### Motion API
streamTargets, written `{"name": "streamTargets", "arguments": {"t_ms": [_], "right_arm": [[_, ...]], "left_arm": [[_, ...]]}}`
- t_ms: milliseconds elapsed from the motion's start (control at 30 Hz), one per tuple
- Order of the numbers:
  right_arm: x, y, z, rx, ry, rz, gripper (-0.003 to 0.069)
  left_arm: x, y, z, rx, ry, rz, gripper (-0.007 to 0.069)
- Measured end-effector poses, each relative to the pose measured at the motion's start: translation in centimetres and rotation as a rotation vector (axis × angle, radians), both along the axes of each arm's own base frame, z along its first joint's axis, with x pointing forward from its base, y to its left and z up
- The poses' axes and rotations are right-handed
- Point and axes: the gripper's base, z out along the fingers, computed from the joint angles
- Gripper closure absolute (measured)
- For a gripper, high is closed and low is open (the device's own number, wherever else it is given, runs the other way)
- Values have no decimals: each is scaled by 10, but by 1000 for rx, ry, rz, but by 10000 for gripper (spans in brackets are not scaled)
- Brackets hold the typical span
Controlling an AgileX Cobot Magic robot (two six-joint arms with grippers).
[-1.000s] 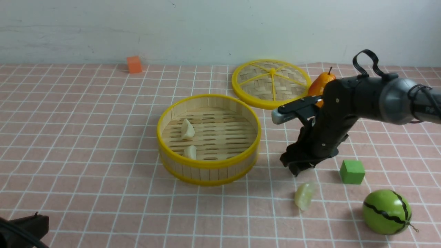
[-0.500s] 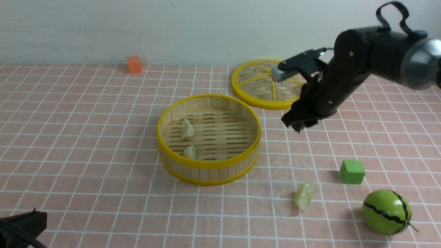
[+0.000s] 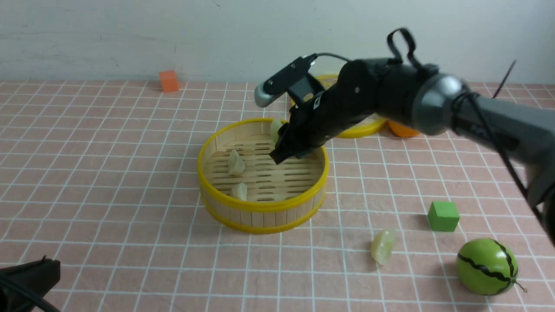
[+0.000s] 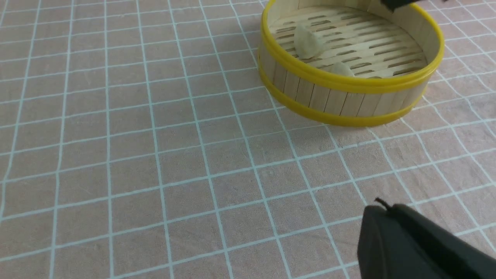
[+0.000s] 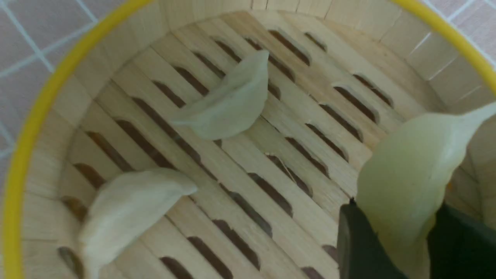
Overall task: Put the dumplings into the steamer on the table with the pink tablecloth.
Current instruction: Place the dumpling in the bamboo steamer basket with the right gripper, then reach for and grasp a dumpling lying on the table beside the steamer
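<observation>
From where I stand, the right arm's jaws (image 5: 391,232) are over the steamer (image 3: 262,206), closed on a dumpling (image 5: 410,174) that pokes well out past them. Two more dumplings lie apart on the slatted floor, one nearer the middle (image 5: 232,100) and one closer to the wall (image 5: 131,213); a fourth (image 3: 383,247) sits out on the pink tablecloth (image 3: 143,242), near the green cube (image 3: 443,216). The left arm's jaws (image 4: 383,203) are shut on nothing, off by the near edge of the bench. What worries me is the rim — if the arm comes down too far to one side, the dumpling's free end could catch the yellow edge and twist loose, or the basket could get shoved along the cloth. Letting go too high might make it bounce or roll into the other two. Its curved, smooth-looking skin could slip too, if the grip is only on one end. And for the last one — a careless swing low over the cloth might knock it towards the watermelon (image 3: 487,266), making it awkward to pick up.
</observation>
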Motion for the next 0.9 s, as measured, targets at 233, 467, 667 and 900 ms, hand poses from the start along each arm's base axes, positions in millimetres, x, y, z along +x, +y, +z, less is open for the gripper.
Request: {"name": "streamTargets", "arguments": {"t_ms": [233,467,667,900], "right_arm": [[7,3,-27,-45,30,13,377],[-1,-8,4,-175,119,-12,125],[-31,-38,106,-228,141,-165,84],[-84,-64,153,-76,260,-145,90]], "left_arm": [[0,0,0,0,0,0,638],[0,0,0,1,1,0,638],[-1,0,-1,0,18,2,637],[-1,-1,-2,-30,35,2,637]]}}
